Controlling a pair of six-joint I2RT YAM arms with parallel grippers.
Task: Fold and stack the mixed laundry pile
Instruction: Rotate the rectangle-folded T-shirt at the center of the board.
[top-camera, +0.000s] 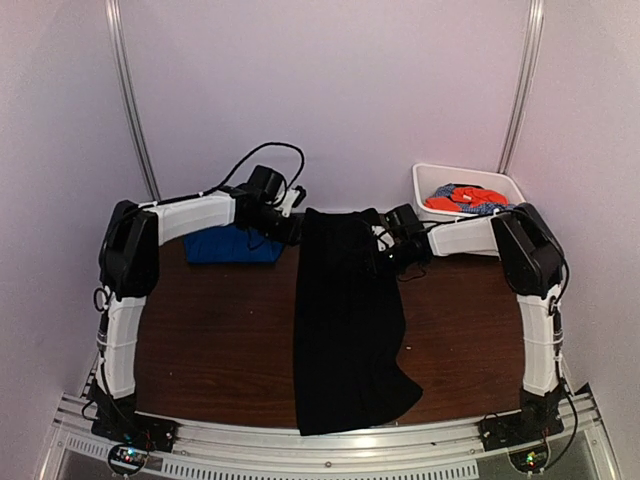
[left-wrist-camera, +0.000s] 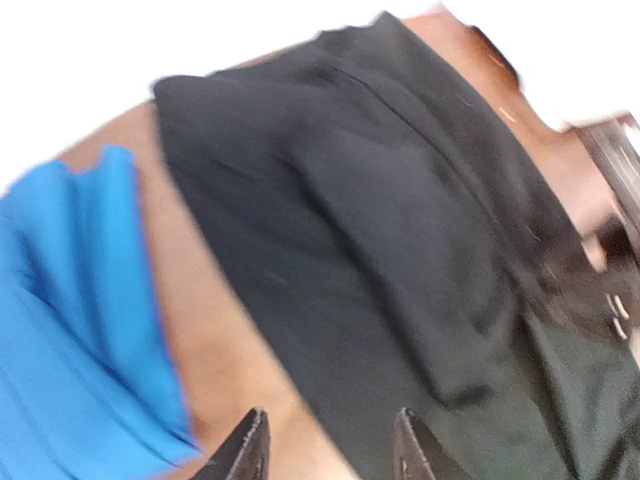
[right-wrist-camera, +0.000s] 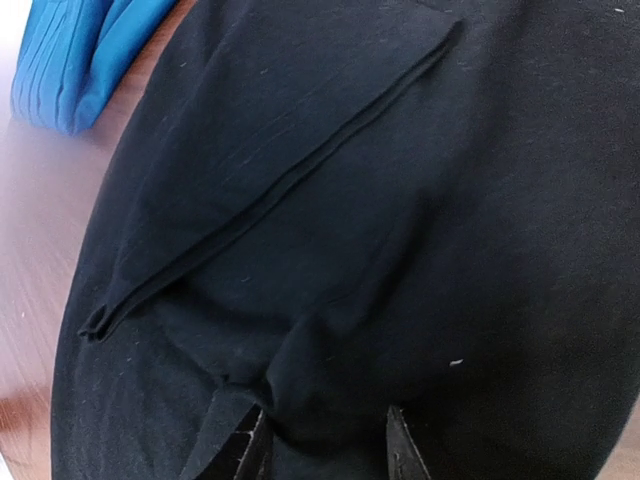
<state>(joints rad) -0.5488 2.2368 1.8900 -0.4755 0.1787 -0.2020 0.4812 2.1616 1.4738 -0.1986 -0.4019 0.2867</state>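
At the near edge of the table the black garment begins, its wider end reaching the front rail. From there I see it run as one long strip straight away from the rail, down the middle of the brown top.

Both arms reach in over its far end. The left gripper sits at the strip's left edge; on its wrist camera the fingers stand well apart, with the cloth's edge and bare wood showing in the gap and nothing held. The right gripper is on the right side of the same end. Its fingers are parted about as wide, and a raised wrinkle of black cloth runs into the gap between them; I cannot tell whether the tips press on it.

Just left of the black strip, under the left forearm, lies the blue garment, folded flat.

In the far right corner stands the white tub, holding the orange-red garment and the speckled garment.
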